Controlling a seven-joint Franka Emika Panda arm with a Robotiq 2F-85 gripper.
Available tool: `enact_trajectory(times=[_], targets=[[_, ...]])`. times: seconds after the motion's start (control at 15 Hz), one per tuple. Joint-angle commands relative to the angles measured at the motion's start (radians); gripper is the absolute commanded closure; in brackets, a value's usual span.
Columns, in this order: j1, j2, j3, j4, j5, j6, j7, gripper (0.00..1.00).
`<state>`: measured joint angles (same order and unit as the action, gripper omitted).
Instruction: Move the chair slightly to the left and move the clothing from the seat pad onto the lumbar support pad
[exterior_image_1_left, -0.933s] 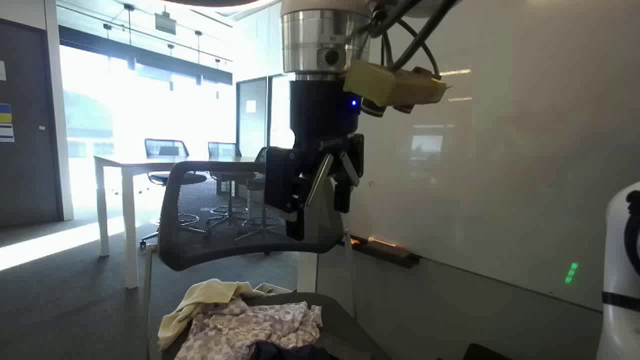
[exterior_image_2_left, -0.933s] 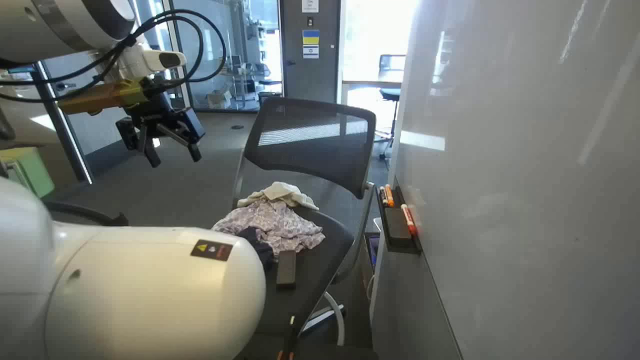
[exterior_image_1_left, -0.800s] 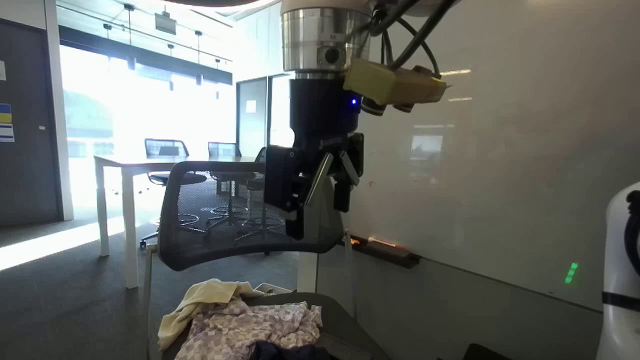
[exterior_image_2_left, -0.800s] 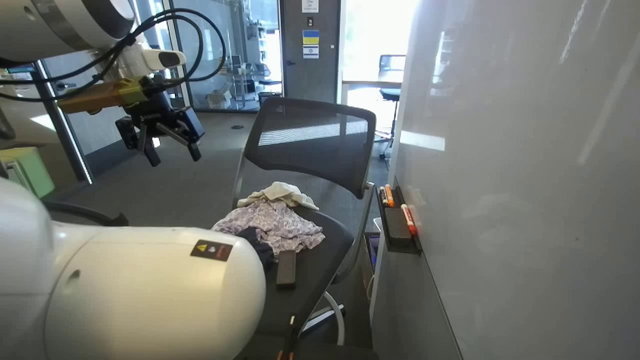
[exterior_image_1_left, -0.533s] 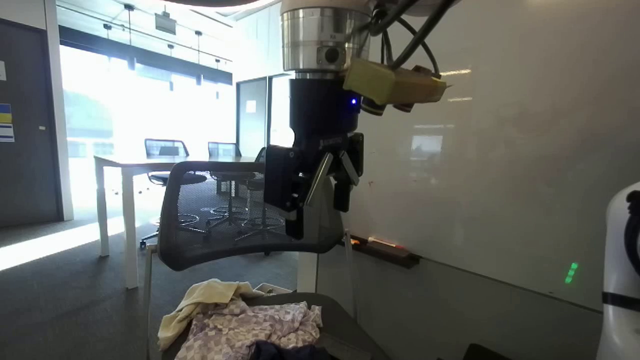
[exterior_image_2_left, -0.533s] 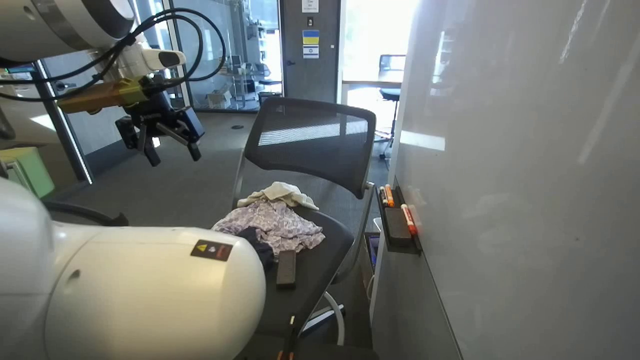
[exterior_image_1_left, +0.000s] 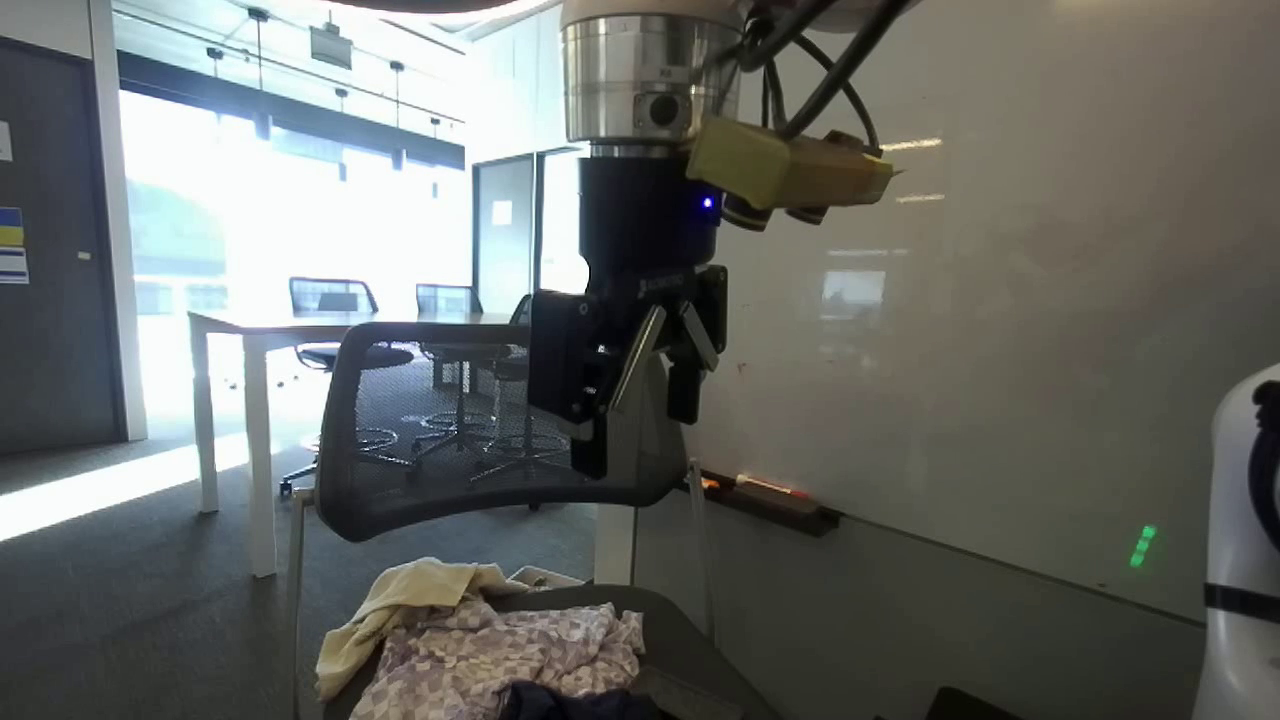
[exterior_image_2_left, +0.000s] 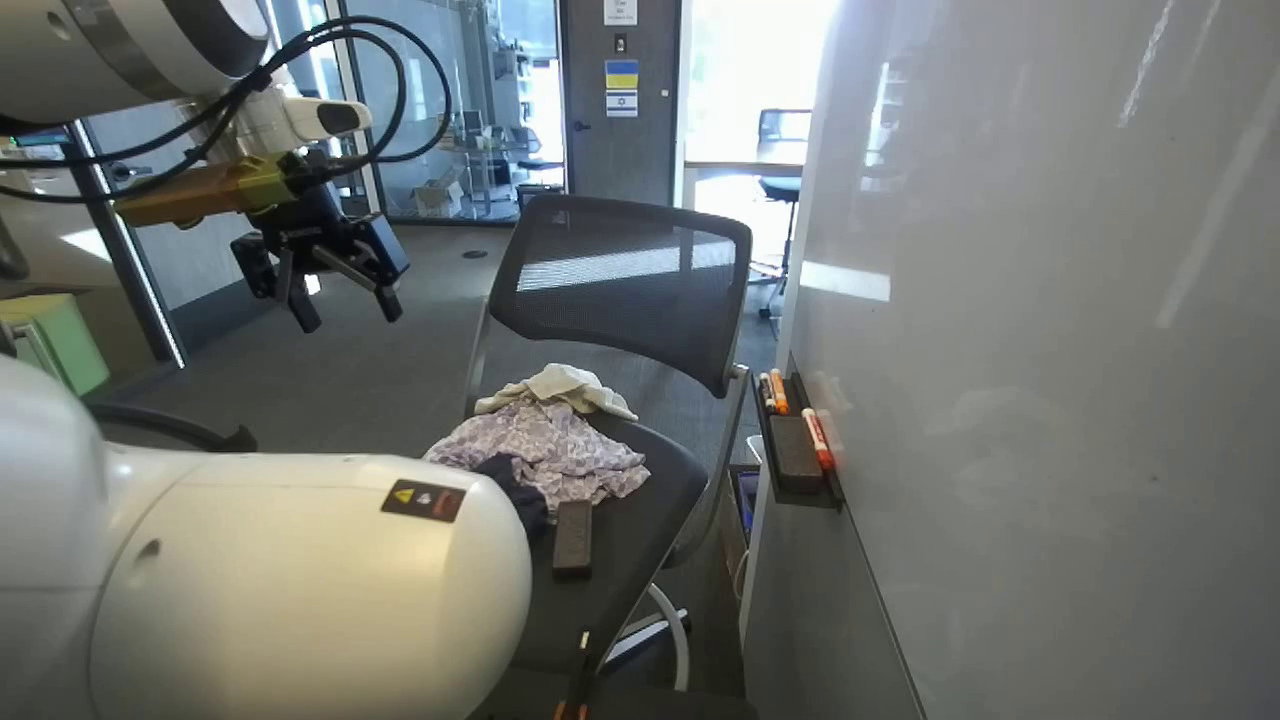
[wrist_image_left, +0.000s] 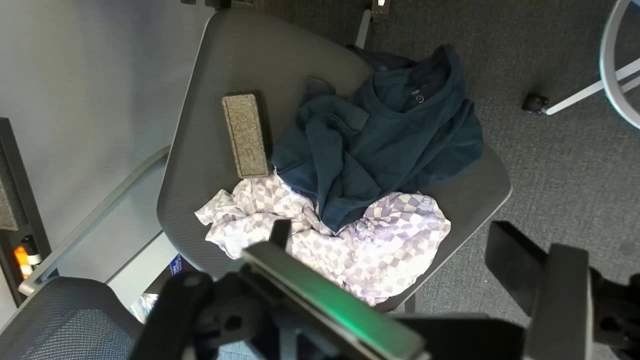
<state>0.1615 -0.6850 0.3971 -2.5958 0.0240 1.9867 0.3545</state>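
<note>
While the black, two-fingered metal end effector (exterior_image_2_left: 350, 318) is held aloft, well apart from a dark, metal-framed chair (exterior_image_2_left: 645, 510), almost no change is registered across the past second: only a slight rise of the end effector is detected, and neither the chair nor the rumpled, multicoloured clothing (exterior_image_2_left: 540, 440) is seen to be shifted. By that, it is judged, the task is brought no further; whether the slight move to the left is already made cannot be told. All the clothing in sight is found on the dark grey, rounded, fabric-like seat pad (wrist_image_left: 280, 60): a dark blue, crumpled cloth shirt (wrist_image_left: 380, 135) is laid over part of a lavender-and-white, checked, thin cloth garment (wrist_image_left: 380, 250), and a cream, folded cloth garment (exterior_image_2_left: 565, 387) is bunched toward the back. Just beside them, a brown-grey, oblong, felt-like eraser (wrist_image_left: 246, 135) is also seen. On the black, curved mesh backrest (exterior_image_2_left: 620, 280), by which the lumbar support pad is presumably meant, no garment is draped. In the wrist view, the fingers (wrist_image_left: 517, 265) are spread wide, with nothing gripped between them and nothing touched. A descent onto the shirt is likely called for next.
</note>
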Motion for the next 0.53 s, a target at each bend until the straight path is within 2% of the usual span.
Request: enact_trajectory(times=[0.0, 0.47], targets=[[0.017, 0.005, -0.015, 0.002, -0.012, -0.002, 0.010, 0.00], [-0.043, 0.072, -0.046, -0.001, -0.038, 0.013, 0.056, 0.00]])
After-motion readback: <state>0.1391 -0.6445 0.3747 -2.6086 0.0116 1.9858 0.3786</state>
